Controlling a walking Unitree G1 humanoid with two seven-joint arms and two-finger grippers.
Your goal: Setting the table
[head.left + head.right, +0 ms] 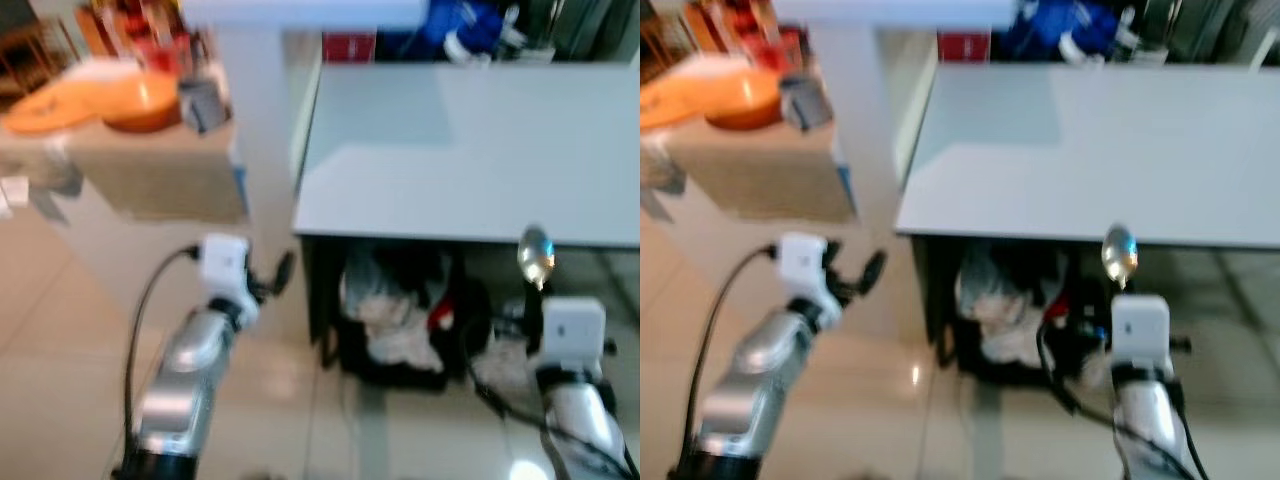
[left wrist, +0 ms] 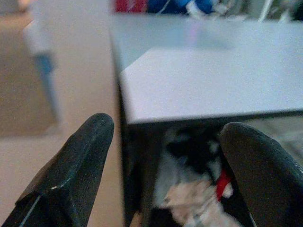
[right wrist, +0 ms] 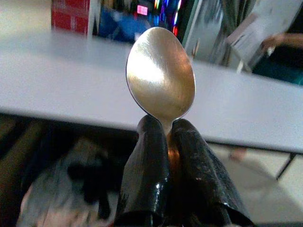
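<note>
Between the two black fingers of the right gripper (image 3: pixel 166 142) a shiny silver metal spoon (image 3: pixel 160 75) is held, with its round bowl pointing up. The fingers are pressed tight on the neck of the spoon. From the head views, the spoon (image 1: pixel 535 254) is seen just before the near edge of the plain white table (image 1: pixel 470 150), low on the robot's right side.

The left gripper (image 2: pixel 165 156) is held out near the left corner of the table, and its two black fingers (image 2: pixel 71 175) are spread wide apart with nothing between them. The silver left arm (image 1: pixel 190 360) is seen over the pale shiny floor tiles (image 1: pixel 60 330).

Under the table, a dark box (image 1: pixel 400 320) stuffed with white cloth and something red is seen. Along the far edge of the table, a red box (image 1: pixel 348 46) and blue things (image 1: pixel 465 25) are seen, though they are blurred. To the robot's left, an orange bowl (image 1: pixel 140 100) and an orange plate (image 1: pixel 45 108) are set on a brown counter (image 1: pixel 170 170). A white post (image 1: pixel 255 130) stands between the counter and the table. Past the far side of the table, a person's hand (image 3: pixel 272 41) with a paper can be made out.
</note>
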